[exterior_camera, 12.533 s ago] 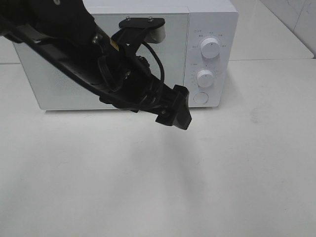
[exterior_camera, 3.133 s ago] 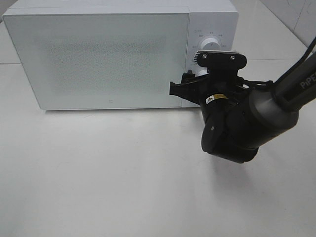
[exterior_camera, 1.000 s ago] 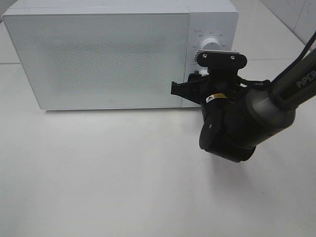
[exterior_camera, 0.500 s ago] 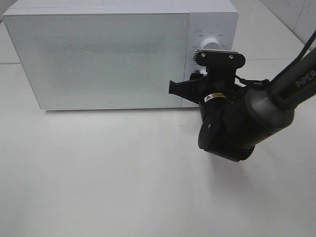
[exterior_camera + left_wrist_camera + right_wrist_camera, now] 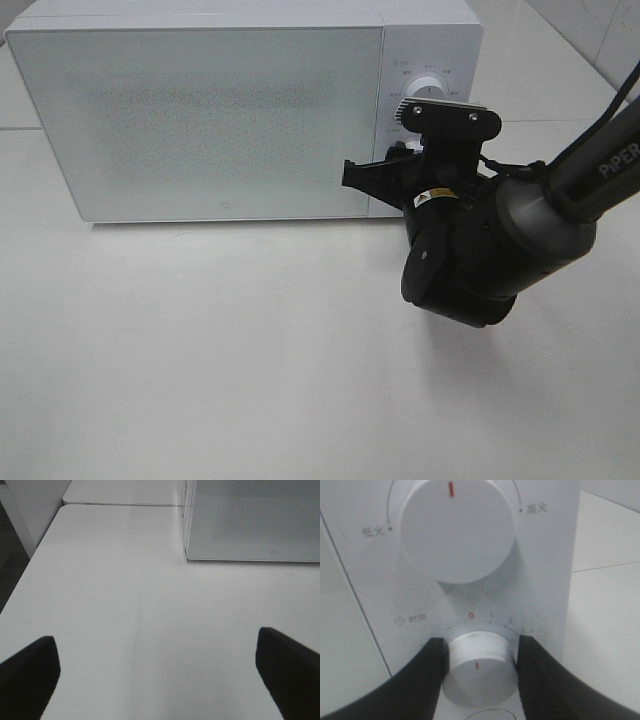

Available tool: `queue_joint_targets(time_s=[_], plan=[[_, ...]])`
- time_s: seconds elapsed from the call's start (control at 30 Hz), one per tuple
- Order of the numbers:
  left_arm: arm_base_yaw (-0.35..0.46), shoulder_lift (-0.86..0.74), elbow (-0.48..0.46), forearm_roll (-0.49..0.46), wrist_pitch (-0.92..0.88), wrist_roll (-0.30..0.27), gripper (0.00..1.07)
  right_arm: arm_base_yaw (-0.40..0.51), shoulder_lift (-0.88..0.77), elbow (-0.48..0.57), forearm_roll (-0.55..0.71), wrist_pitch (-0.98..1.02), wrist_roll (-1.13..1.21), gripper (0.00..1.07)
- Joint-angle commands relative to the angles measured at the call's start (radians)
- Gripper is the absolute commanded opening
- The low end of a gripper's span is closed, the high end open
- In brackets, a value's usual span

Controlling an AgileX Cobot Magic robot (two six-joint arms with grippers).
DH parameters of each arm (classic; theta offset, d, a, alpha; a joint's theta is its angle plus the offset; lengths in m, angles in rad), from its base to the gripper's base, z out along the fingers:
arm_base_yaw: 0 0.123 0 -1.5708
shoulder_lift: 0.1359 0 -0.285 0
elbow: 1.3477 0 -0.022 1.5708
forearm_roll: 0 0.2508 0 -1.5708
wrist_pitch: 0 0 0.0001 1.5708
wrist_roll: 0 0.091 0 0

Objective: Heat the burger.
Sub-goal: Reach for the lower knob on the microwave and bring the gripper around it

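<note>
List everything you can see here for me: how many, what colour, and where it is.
microwave: one, white, door shut, at the back of the table
upper knob: one, white with a red mark, on the microwave's control panel
lower knob: one, white with a red mark, below the upper knob
table: one, white, under everything
right arm: one, black and grey, reaching to the panel from the right
right gripper: one, black, a finger on each side of the lower knob, closed on it
left gripper: one, black, open wide over the bare table, left of the microwave
</note>
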Motion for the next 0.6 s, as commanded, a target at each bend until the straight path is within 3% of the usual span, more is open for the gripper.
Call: queue_joint_targets(time_s=[0.03, 0.6], plan=[[0.004, -0.024, 0.004, -0.002, -0.008, -0.001, 1.00, -0.007, -0.002, -0.007, -0.005, -0.157, 0.038, 0.17], [0.004, -0.024, 0.004, -0.002, -0.008, -0.001, 1.00, -0.007, -0.002, -0.007, -0.058, -0.152, 0.412, 0.17]])
